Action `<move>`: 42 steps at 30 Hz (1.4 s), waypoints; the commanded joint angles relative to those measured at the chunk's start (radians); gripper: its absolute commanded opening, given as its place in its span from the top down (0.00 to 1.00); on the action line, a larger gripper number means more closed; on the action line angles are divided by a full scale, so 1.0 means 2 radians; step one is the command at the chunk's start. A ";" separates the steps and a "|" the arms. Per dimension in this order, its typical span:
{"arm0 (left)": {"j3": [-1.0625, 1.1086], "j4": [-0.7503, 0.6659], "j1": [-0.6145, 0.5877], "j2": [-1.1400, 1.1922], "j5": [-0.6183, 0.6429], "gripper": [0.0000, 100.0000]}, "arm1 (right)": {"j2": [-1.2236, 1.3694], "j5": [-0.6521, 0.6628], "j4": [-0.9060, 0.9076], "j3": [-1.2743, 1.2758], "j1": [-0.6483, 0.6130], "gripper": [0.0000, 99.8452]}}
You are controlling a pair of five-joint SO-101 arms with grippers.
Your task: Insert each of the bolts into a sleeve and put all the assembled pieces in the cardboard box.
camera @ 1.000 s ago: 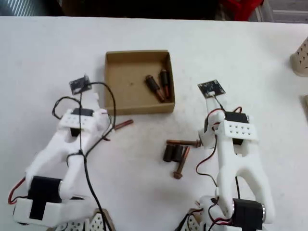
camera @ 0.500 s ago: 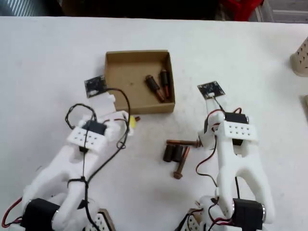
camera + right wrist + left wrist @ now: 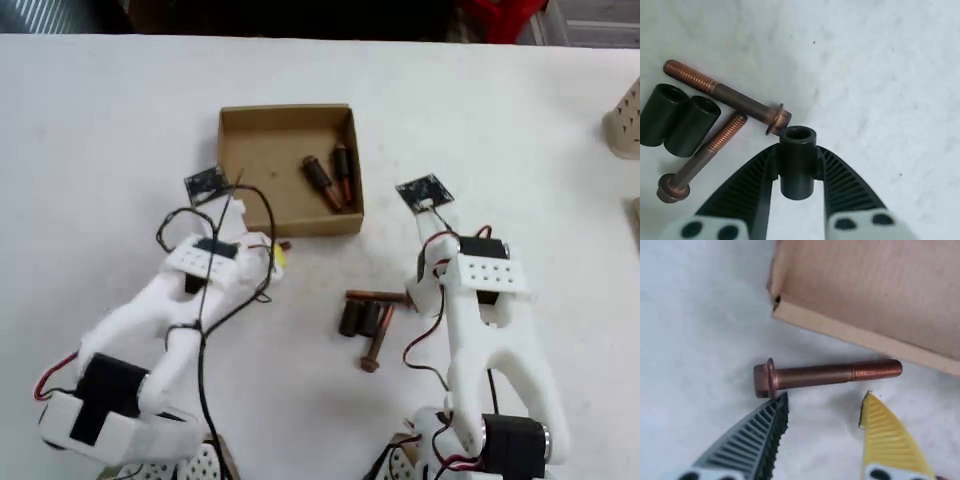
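High view: the box (image 3: 262, 165) holds two assembled pieces (image 3: 320, 178). In front of its right corner lie two loose sleeves (image 3: 360, 318) and two bolts (image 3: 378, 297).

Left wrist view: the left gripper (image 3: 822, 405), fingers spread wide and holding nothing, hangs just short of a bolt (image 3: 825, 375) that lies along the box's outer wall, just beside it.

Right wrist view: the right gripper (image 3: 797, 150) clamps a sleeve (image 3: 798, 172), beside the loose bolts.
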 commanded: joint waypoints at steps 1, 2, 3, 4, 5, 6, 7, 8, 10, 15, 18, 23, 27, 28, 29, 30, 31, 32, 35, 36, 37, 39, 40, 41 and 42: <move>-0.021 -0.036 -0.009 0.006 0.031 0.68 | -0.019 0.008 -0.007 -0.002 -0.007 0.98; -0.020 -0.044 -0.014 0.006 0.035 0.67 | -0.018 0.008 -0.007 -0.002 -0.007 0.98; -0.017 -0.051 -0.021 0.005 0.041 0.66 | -0.018 0.008 -0.007 -0.002 -0.007 0.98; -0.015 -0.058 -0.028 0.005 0.048 0.64 | -0.018 0.009 -0.007 -0.002 -0.007 0.98; -0.014 -0.064 -0.034 0.005 0.054 0.64 | -0.018 0.009 -0.007 -0.002 -0.007 0.98; -0.013 -0.069 -0.041 0.005 0.059 0.64 | -0.018 0.009 -0.007 -0.002 -0.007 0.98; -0.013 -0.071 -0.047 0.005 0.064 0.64 | -0.018 0.009 -0.007 -0.002 -0.007 0.98; -0.014 -0.071 -0.053 0.005 0.067 0.64 | -0.018 0.009 -0.007 -0.002 -0.007 0.98; -0.014 -0.071 -0.063 0.005 0.073 0.64 | -0.017 0.009 -0.007 -0.002 -0.007 0.98; -0.014 -0.082 -0.082 0.008 0.075 0.66 | -0.017 0.009 -0.007 -0.002 -0.008 0.98; -0.014 -0.084 -0.087 0.009 0.074 0.70 | -0.017 0.009 -0.007 -0.002 -0.008 0.98; -0.014 -0.082 -0.087 0.010 0.064 0.84 | -0.017 0.009 -0.007 -0.002 -0.008 0.98; -0.014 -0.084 -0.086 0.010 0.048 0.96 | -0.017 0.009 -0.007 -0.001 -0.016 0.98; -0.014 -0.084 -0.083 0.010 0.047 0.97 | -0.017 0.009 -0.007 0.000 -0.020 0.98; -0.014 -0.084 -0.082 0.010 0.047 0.97 | -0.017 0.009 -0.007 0.002 -0.023 0.98; -0.014 -0.084 -0.082 0.010 0.047 0.96 | -0.017 0.009 -0.007 0.003 -0.023 0.98; -0.014 -0.081 -0.082 0.010 0.046 0.95 | -0.017 0.009 -0.007 0.004 -0.023 0.98; -0.013 -0.081 -0.082 0.010 0.046 0.93 | -0.017 0.009 -0.007 0.004 -0.023 0.98; -0.008 -0.064 -0.076 0.007 0.014 0.88 | -0.017 0.009 -0.007 0.004 -0.023 0.98; -0.012 -0.048 -0.069 0.006 0.003 0.87 | -0.017 0.009 -0.007 0.004 -0.023 0.98; -0.016 -0.031 -0.060 0.005 -0.003 0.86 | -0.017 0.009 -0.007 0.004 -0.023 0.98; -0.027 -0.009 -0.055 0.005 -0.004 0.83 | -0.017 0.009 -0.007 0.004 -0.023 0.98; -0.029 -0.004 -0.054 0.005 -0.004 0.81 | -0.017 0.009 -0.007 0.004 -0.023 0.98; -0.029 -0.002 -0.053 0.005 -0.005 0.79 | -0.017 0.009 -0.007 0.004 -0.023 0.98; -0.028 0.001 -0.052 0.004 -0.007 0.76 | -0.017 0.010 -0.007 0.004 -0.023 0.98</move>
